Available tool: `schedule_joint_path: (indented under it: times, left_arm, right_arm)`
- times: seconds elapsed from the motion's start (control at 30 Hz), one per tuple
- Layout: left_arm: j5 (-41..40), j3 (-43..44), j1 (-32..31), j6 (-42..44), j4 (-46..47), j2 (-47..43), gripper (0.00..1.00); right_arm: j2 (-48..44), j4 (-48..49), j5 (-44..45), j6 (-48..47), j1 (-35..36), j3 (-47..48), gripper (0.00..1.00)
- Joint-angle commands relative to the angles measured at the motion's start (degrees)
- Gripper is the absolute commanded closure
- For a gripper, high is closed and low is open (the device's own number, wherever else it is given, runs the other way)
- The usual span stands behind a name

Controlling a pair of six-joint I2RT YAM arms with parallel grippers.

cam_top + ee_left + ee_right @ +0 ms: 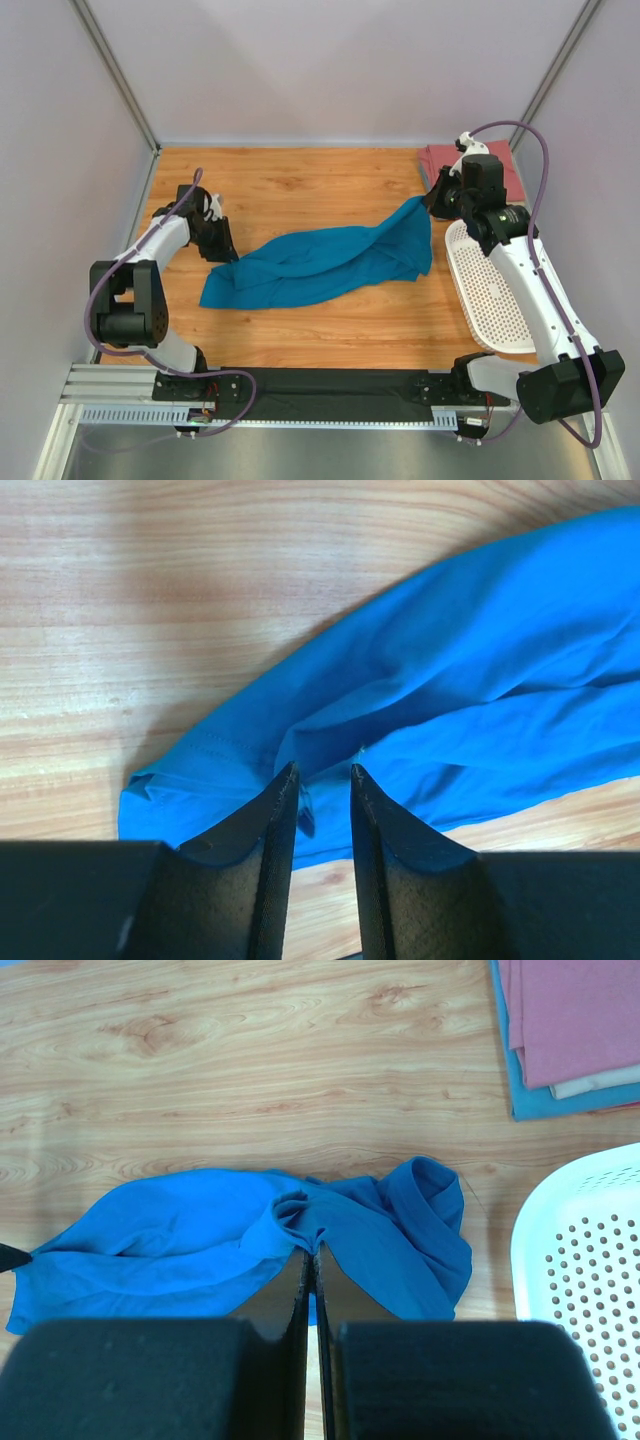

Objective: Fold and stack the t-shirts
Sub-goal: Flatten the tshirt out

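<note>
Teal-blue t-shirt (pixel 320 265) lies crumpled across mid-desk (pixel 300 180), one end pinched in the pressed-together right claw (pixel 311 1250), the spread left claw (pixel 322 772) straddling a fold opposite, probably to stretch it flat for folding.

Wooden counter with laundry on it

The wood-grain counter (pixel 300 180) carried a crumpled teal-blue t-shirt (pixel 320 265) stretched across its middle, its right end bunched (the left end lay flat). A folded stack (pixel 437 160) topped by a salmon-red t-shirt (pixel 580 1020) sat in the far right corner, and a white perforated basket (pixel 490 290) lay along the right edge, near the stack.
</note>
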Motion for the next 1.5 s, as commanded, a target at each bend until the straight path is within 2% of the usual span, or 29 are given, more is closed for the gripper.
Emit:
schedule_joint_path:
  times: [0.0, 0.33, 0.5, 0.77, 1.0, 1.07, 1.13, 1.2, 1.33, 1.47]
  left_arm:
    - [-0.34, 2.17, -1.68, 1.98, -0.30, -0.26, 0.66]
    - [-1.65, 2.08, -3.70, 2.77, -1.44, -0.79, 0.70]
    - [-4.81, 2.78, -4.23, 2.42, -2.76, 1.05, 0.69]
    - [-5.44, 3.13, -4.93, 2.68, -2.41, 1.41, 0.66]
    - [-6.13, 3.31, -5.55, 2.33, -2.85, 2.46, 0.66]
    - [-6.22, 3.31, -5.90, 2.24, -3.02, 2.55, 0.69]
    - [-6.66, 3.48, -6.25, 2.07, -3.11, 2.64, 0.87]
    - [-8.85, 4.80, -6.69, 1.10, -4.95, 2.73, 1.00]
    - [-13.34, 7.52, -6.69, -0.22, -8.29, 0.36, 1.00]
    - [-17.37, 13.39, -6.69, -1.80, -12.76, -6.04, 1.00]
  right_arm:
    - [-0.83, 1.02, -0.35, -0.55, -0.27, 0.26, 1.00]
    - [-1.01, 0.49, -0.44, -0.90, -0.36, 0.44, 0.99]
    - [-1.27, 0.23, -0.53, -0.90, -0.36, 0.61, 1.00]
    - [-1.80, -0.21, -0.44, -0.98, -0.45, 0.79, 1.00]
    - [-1.97, -0.30, -0.35, -0.81, -0.45, 0.70, 1.00]
    - [-1.97, -0.21, -0.44, -0.81, -0.45, 0.70, 1.00]
    - [-2.06, -0.39, -0.44, -0.72, -0.45, 0.61, 1.00]
    - [-2.24, -0.47, -0.18, -0.90, -0.45, 0.87, 1.00]
    - [-2.94, -0.91, 0.96, -1.33, -0.45, 1.75, 1.00]
    - [-4.78, -0.74, 1.93, -1.16, -0.45, 3.86, 1.00]
